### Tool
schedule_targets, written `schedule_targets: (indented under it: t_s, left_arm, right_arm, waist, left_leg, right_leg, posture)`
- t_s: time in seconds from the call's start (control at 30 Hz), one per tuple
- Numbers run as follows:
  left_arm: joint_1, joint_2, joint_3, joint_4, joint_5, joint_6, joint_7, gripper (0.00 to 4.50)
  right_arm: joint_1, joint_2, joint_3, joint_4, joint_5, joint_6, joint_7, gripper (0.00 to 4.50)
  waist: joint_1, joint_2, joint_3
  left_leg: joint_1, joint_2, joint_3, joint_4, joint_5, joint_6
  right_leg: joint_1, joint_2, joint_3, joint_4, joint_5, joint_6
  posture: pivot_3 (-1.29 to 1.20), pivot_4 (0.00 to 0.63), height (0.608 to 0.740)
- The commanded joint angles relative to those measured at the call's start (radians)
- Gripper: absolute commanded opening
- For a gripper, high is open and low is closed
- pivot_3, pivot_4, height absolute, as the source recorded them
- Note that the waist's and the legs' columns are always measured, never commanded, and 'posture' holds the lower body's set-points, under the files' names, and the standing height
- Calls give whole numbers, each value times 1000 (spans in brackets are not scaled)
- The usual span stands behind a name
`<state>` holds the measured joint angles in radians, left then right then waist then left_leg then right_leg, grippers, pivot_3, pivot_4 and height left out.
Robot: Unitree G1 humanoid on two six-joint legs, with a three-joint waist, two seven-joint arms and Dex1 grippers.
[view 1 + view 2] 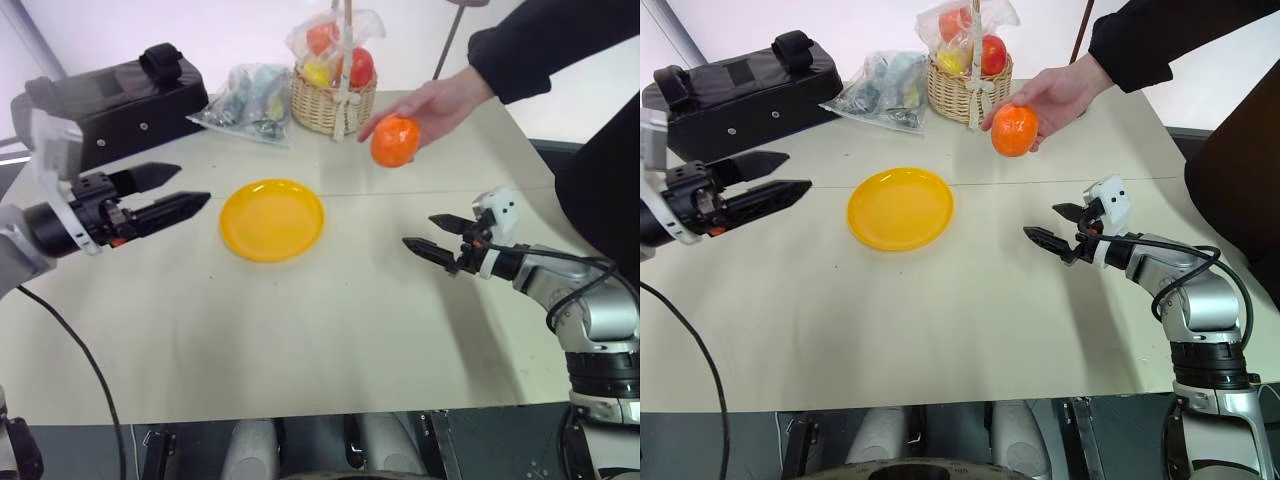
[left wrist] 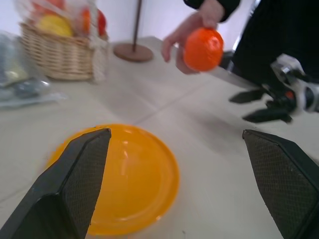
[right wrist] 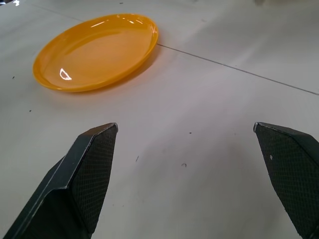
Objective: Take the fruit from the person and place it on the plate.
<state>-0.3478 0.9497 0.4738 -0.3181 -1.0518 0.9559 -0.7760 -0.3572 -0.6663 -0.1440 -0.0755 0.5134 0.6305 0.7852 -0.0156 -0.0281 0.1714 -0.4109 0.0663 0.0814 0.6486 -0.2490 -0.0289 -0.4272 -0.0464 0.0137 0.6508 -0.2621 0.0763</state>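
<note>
The surface (image 1: 330,330) carries a black case (image 1: 125,100) at its far left corner, a basket (image 1: 332,100) at the far edge and the plate (image 1: 272,219) mid-surface. The person's hand (image 1: 440,103) holds the fruit (image 1: 395,141) above the far side. Left gripper (image 1: 170,192) and right gripper (image 1: 428,232) flank the plate, jaws wide and empty.

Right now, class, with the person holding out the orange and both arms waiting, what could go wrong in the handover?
1. The orange is round and pinched in the person's hand; a closing tool might nip fingers or knock it loose.
2. Dropped, it could roll off the table rather than reach the yellow plate.
</note>
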Motion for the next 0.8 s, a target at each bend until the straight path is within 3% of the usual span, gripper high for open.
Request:
schedule_targets:
  t_s: [0.03,0.17,0.5,0.8]
  left_arm:
    - [1,24,-36,-10,20,-14,-44,4423]
    - [-4,13,-63,0,41,-25,-52,4423]
    - [-7,-11,-85,-13,56,-28,-40,4423]
    - [30,-27,-54,-51,41,-19,-3,4423]
  right_arm:
    - [-16,23,-73,-69,40,-2,-53,4500]
    - [-91,79,-142,-133,146,64,-139,4500]
    - [-174,135,-70,-141,120,46,-208,4500]
    - [-262,183,-24,5,51,-44,-199,4500]
  waist:
    - [1,0,0]
    - [-1,0,0]
    - [2,0,0]
    - [-1,0,0]
  left_leg:
    - [0,0,0,0,0,0]
    - [0,0,0,0,0,0]
    - [0,0,0,0,0,0]
    - [0,0,0,0,0,0]
  right_leg:
    - [0,0,0,0,0,0]
    - [0,0,0,0,0,0]
    - [0,0,0,0,0,0]
    - [0,0,0,0,0,0]
  posture:
    - [0,150,740]
    - [0,150,740]
    - [0,150,740]
    - [0,150,740]
